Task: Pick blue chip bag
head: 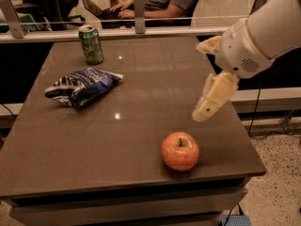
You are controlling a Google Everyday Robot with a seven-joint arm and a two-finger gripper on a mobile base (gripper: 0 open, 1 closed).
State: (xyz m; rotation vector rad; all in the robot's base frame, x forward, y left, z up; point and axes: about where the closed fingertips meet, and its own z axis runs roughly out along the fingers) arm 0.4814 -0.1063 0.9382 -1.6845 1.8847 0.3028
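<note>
The blue chip bag (82, 84) is a crumpled, shiny dark-blue bag with white markings. It lies on its side on the left half of the brown table (141, 74). My gripper (202, 81) hangs from the white arm that enters from the upper right. It is over the table's right side, above and behind the apple, far to the right of the bag. Its cream fingers (212, 97) are spread apart and hold nothing.
A green soda can (91, 44) stands upright at the back left, behind the bag. A red apple (180, 150) sits near the front right edge. A glass partition rail (141, 32) runs along the table's far edge, with seated people behind it.
</note>
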